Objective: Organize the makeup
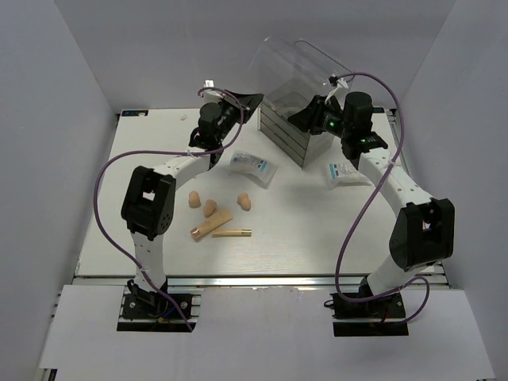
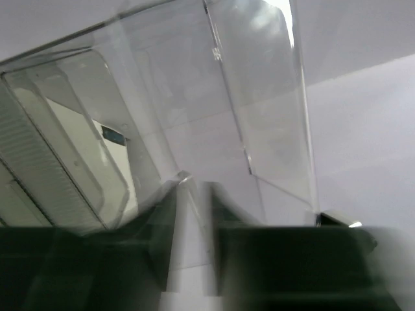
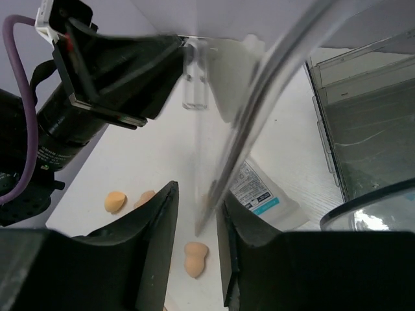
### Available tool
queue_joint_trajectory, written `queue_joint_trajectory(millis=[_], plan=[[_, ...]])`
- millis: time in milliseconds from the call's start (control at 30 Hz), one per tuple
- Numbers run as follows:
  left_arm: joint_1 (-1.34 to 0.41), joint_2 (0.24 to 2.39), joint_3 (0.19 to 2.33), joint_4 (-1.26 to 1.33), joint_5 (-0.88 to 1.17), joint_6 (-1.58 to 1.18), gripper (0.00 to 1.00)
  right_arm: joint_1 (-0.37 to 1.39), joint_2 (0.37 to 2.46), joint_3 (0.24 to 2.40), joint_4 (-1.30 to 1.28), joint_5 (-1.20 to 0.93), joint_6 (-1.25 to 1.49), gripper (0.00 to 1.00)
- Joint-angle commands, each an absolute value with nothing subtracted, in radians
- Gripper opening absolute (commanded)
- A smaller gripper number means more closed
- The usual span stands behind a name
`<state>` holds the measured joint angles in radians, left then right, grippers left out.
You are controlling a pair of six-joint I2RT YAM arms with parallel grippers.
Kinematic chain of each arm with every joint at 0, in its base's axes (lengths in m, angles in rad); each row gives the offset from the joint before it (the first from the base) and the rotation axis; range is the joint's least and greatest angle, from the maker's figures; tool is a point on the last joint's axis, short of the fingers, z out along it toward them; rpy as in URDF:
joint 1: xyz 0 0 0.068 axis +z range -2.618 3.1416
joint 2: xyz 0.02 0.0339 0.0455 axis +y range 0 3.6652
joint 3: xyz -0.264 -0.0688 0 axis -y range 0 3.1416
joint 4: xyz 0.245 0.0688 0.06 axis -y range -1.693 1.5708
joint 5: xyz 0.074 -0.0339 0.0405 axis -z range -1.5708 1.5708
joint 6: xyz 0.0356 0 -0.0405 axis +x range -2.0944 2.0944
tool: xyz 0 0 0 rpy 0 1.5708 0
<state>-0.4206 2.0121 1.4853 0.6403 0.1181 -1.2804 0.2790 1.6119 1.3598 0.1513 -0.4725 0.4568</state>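
Observation:
A clear plastic lid (image 1: 298, 67) is lifted and tilted above the clear drawer box (image 1: 282, 131) at the back. My left gripper (image 1: 244, 101) is slightly open at its left edge; the clear wall (image 2: 188, 194) sits between the fingers (image 2: 193, 220). My right gripper (image 1: 308, 116) stands open around another clear wall (image 3: 220, 175), fingers (image 3: 198, 220) apart. Three peach sponges (image 1: 193, 199) (image 1: 209, 208) (image 1: 245, 202) lie mid-table; a fourth is not in view. The beige tube (image 1: 213, 224) and gold stick (image 1: 232, 232) lie in front of them. One packet (image 1: 252, 166) lies centre, one (image 1: 345, 171) right.
The drawer box's stacked drawers show at the right of the right wrist view (image 3: 363, 129). A packet (image 3: 262, 194) and sponges (image 3: 194, 258) (image 3: 115, 201) lie below my right gripper. White walls enclose the table on three sides.

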Motion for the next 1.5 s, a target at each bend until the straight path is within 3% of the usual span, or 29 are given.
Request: queue_joint_trajectory(millis=[0,100,333,467,567,667,1000,1100,1133,1200,1233,1333,1467], plan=[[-0.414,1.908,1.485,0.602,0.081,-1.266,0.46,0.282,1.554,1.342,0.256,-0.465,0.446,0.34],[-0.416,1.862,1.465,0.432,-0.023,-1.233,0.65,0.282,1.539,1.330,0.273,-0.459,0.440,0.31],[-0.414,1.799,1.462,-0.148,-0.232,-1.259,0.71,0.282,1.522,1.327,0.310,-0.472,0.443,0.28],[-0.414,1.893,1.606,-0.592,-0.261,-1.350,0.73,0.282,1.517,1.328,0.311,-0.472,0.445,0.28],[-0.414,2.051,1.852,-0.933,-0.285,-1.382,0.77,0.282,1.514,1.324,0.308,-0.471,0.451,0.28],[-0.416,2.195,2.051,-1.115,-0.267,-1.385,0.82,0.282,1.513,1.322,0.307,-0.465,0.454,0.28],[-0.417,2.299,2.040,-1.005,-0.123,-1.407,0.82,0.282,1.519,1.338,0.296,-0.454,0.451,0.28],[-0.416,2.295,1.981,-0.898,-0.106,-1.407,0.74,0.282,1.522,1.341,0.296,-0.456,0.453,0.28],[-0.417,2.293,1.967,-0.847,-0.106,-1.416,0.58,0.282,1.522,1.341,0.295,-0.457,0.453,0.28],[-0.417,2.281,1.941,-0.798,-0.117,-1.416,0.36,0.282,1.520,1.342,0.295,-0.457,0.451,0.28],[-0.417,2.275,1.936,-0.770,-0.118,-1.419,0.17,0.282,1.519,1.342,0.290,-0.457,0.449,0.28],[-0.417,2.212,1.879,-0.701,-0.130,-1.408,0.02,0.282,1.509,1.338,0.291,-0.459,0.443,0.28],[-0.411,2.021,1.644,-0.417,-0.095,-1.342,0.00,0.284,1.500,1.338,0.298,-0.462,0.445,0.27]])
